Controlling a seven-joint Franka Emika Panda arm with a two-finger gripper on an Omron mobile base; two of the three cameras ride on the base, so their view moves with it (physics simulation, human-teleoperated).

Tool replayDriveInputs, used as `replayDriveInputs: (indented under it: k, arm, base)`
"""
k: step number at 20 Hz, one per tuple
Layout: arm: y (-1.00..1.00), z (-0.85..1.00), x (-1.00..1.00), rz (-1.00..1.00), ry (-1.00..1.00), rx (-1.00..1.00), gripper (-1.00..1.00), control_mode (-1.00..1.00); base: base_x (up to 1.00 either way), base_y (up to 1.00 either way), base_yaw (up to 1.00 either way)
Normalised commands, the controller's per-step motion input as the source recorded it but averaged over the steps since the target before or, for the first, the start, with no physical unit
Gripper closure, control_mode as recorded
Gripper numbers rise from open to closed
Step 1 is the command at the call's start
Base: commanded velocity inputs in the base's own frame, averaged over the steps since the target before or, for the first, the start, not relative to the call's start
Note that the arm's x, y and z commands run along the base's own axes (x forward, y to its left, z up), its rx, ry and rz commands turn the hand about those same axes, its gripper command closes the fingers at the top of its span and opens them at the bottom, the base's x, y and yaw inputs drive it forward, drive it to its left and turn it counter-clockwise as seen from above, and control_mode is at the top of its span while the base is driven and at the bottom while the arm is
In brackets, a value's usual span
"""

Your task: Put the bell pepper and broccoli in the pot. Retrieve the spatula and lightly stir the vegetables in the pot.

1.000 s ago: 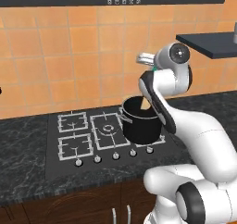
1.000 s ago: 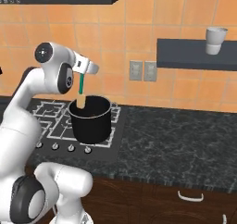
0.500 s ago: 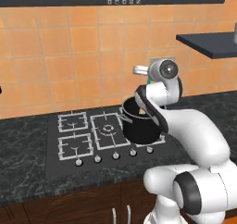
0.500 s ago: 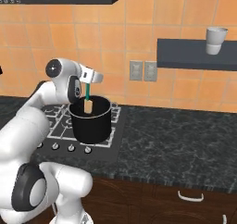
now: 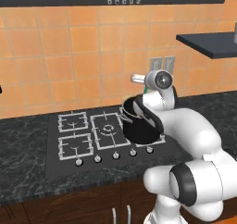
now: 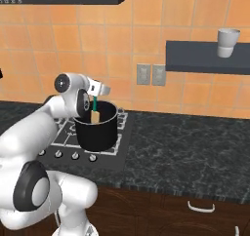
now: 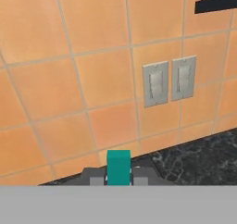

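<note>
Pinching the teal handle of the spatula (image 6: pixel 94 112), the pincer (image 6: pixel 93 96) hangs just above the rim of the pot (image 6: pixel 97 130), its fingers pressed against the handle from both sides. From the hand view the top end of that teal handle (image 7: pixel 118 166) stands between the two grey fingertips (image 7: pixel 96 178), with orange wall tiles and a pair of grey wall switches (image 7: pixel 167 80) beyond. The spatula hangs roughly upright, and its pale wooden blade dips inside the pot's mouth, near the side closest to the arm. The pot is deep, black and round, and it stands on the right-hand burners of the hob (image 5: pixel 92 135), which is set into the dark speckled surface (image 6: pixel 195 147). In the left base view the arm's forearm crosses in front of the pot (image 5: pixel 139 130) and hides most of its opening; what lies inside the pot cannot be made out. A white cup (image 6: pixel 228 42) stands on a dark wall shelf (image 6: pixel 205 64) well to the right.
</note>
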Motion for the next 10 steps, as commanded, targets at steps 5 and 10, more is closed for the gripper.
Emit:
replayDriveInputs:
  k: [5,10]
  arm:
    - [0.0,-0.35,0.2,0.0,0.0,0.0,1.0,-1.0]
    - [0.07,-0.47,-0.01,-0.01,0.0,0.0,1.0,-1.0]
  base:
    - [0.0,0.0,0.0]
    - [0.0,0.0,0.0]
